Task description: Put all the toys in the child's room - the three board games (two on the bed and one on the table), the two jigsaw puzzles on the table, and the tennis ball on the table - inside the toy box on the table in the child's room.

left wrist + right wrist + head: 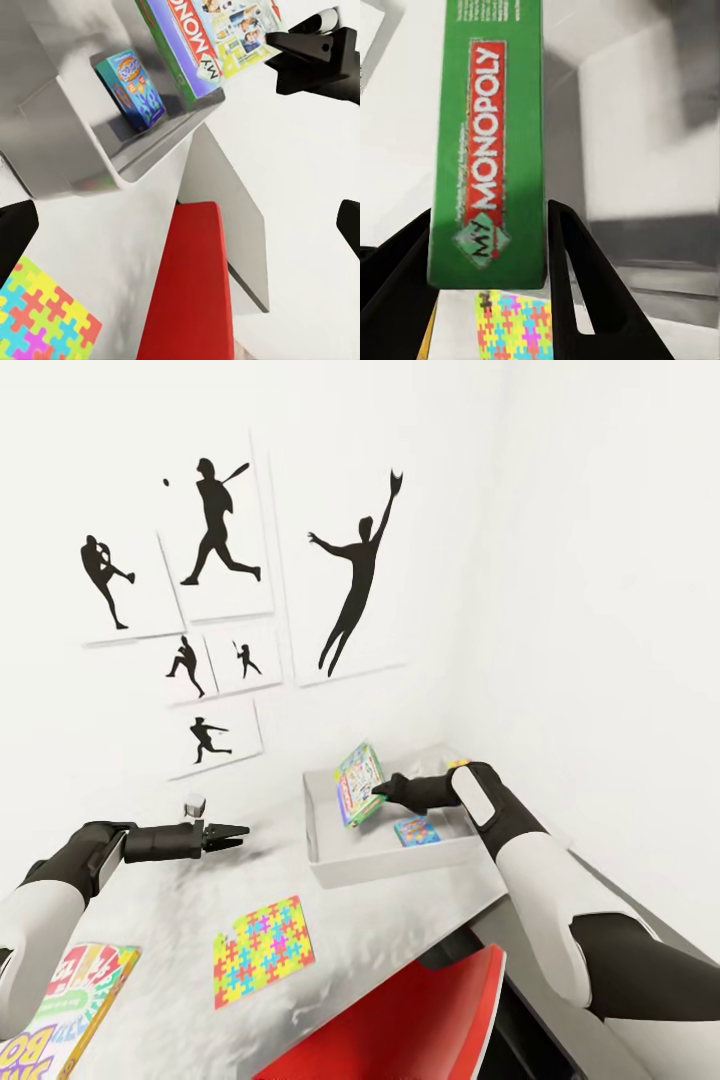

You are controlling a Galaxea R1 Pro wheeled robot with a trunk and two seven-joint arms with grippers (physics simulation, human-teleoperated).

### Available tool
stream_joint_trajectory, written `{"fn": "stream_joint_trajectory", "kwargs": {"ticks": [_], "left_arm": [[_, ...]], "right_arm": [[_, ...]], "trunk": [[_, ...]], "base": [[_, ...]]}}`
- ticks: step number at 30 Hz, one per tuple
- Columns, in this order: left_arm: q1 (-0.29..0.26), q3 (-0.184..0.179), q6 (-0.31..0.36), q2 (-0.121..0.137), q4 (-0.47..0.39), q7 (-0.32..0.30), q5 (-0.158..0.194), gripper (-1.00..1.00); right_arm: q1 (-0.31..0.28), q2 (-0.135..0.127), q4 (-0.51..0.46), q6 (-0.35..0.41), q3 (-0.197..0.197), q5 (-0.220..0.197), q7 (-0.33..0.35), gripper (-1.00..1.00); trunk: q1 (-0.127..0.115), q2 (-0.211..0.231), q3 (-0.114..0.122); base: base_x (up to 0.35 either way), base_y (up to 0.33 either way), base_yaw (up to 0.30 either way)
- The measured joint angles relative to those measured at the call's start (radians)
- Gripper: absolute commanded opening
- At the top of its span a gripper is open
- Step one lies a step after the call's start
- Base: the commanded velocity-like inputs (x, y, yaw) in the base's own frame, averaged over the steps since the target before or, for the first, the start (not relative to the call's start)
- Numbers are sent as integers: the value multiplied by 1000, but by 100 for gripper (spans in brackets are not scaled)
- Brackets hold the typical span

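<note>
My right gripper (385, 792) is shut on a green Monopoly board game (358, 782), holding it tilted over the light grey toy box (322, 840) on the table (150, 920). Along the right wrist view, both fingers (585, 285) clamp the game's edge (487, 142). A small blue box (415, 828) lies inside the bin (82, 150). A jigsaw puzzle (263, 950) lies flat on the table, nearer to me. A SKIP-BO board game (60, 1010) rests at the lower left. My left gripper (225, 836) hovers open and empty left of the bin. The tennis ball is out of view.
A red chair (400, 1020) stands tucked at the table's near edge, under my right arm. A small grey-white object (195, 805) sits just behind my left gripper. White walls with black sports prints (215, 525) close off the back and right side.
</note>
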Motion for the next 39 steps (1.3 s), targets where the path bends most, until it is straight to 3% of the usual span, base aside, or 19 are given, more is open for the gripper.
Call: {"fn": "stream_joint_trajectory", "kwargs": {"ticks": [7, 31, 39], "left_arm": [[0, 0, 1, 0, -1, 0, 0, 100], [0, 0, 1, -1, -1, 0, 1, 100], [0, 0, 1, -1, -1, 0, 1, 100]], "right_arm": [[-1, 2, 0, -57, 22, 1, 2, -100], [-1, 4, 2, -52, 31, -4, 4, -100], [-1, 28, 2, -50, 30, -8, 5, -100]], "trunk": [[0, 0, -12], [0, 0, -51], [0, 0, -64]], "base": [[0, 0, 0], [0, 0, 0], [0, 0, 0]]}}
